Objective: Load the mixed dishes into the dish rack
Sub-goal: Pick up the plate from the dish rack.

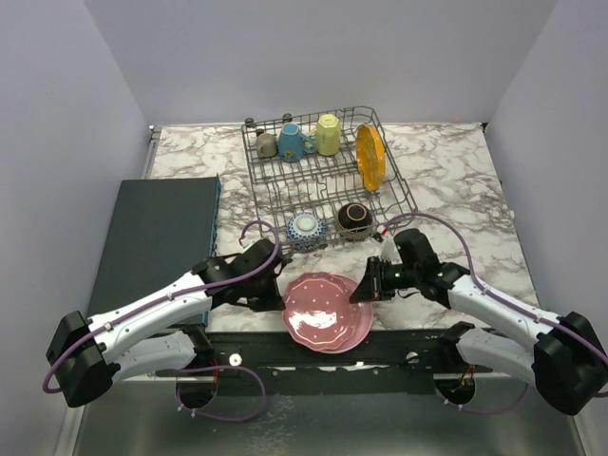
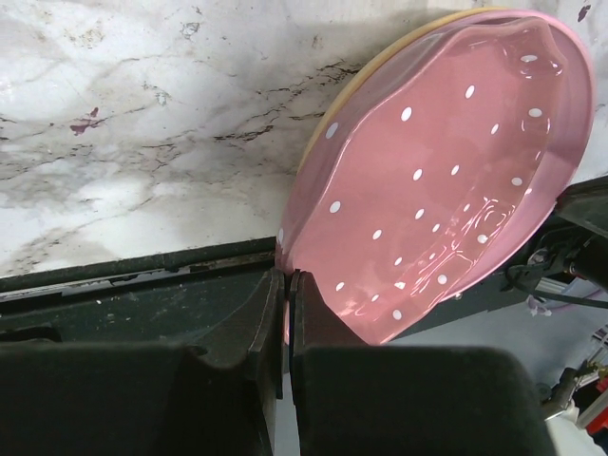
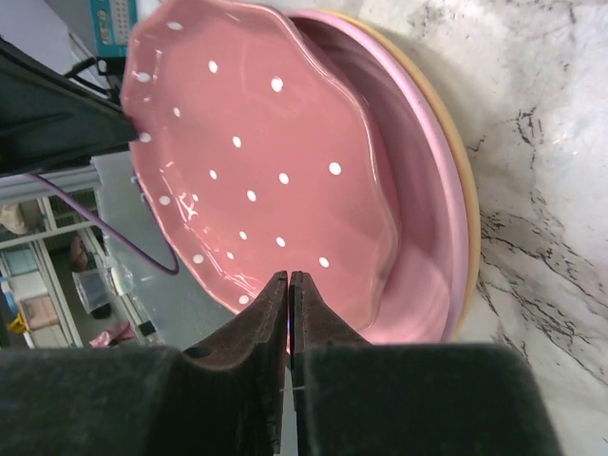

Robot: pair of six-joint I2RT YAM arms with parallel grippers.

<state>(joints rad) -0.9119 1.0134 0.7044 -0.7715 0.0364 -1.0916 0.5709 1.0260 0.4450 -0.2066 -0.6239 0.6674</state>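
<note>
The rack [image 1: 285, 185] sits at the far middle of the table [image 1: 456, 190] and is already partly loaded. An orange plate [image 1: 370, 157] stands on edge along its right side. A brown bowl [image 1: 355, 219] and a patterned bowl [image 1: 306, 227] sit at its near end. A yellow mug [image 1: 328, 135], a blue mug [image 1: 292, 142] and a grey mug [image 1: 267, 144] line the far end. The middle rows of tines are bare.

By my reckoning the work is well past halfway. What is left lies at the near edge of the table: a dotted plate [image 1: 328, 311] with a plain plate [image 3: 427, 218] under it. The left gripper [image 2: 286, 285] is clamped on the dotted plate's left rim, its fingers together with only the thin pink edge between them. The right gripper [image 3: 288, 285] has its fingers almost together at the opposite rim but does not look clamped there. In the wrist views the dotted plate is tilted up off the plain one, so it seems to be mid-lift, not yet racked.

The mat [image 1: 157, 237] at the left shows no dishes on it. The plain plate is mostly covered from above. A tan edge shows beneath it, and I cannot tell whether that is its own underside or a third plate. How firmly the left grip bites is hidden by the fingers themselves. The bowls' seating in the tines is too small to make out.
</note>
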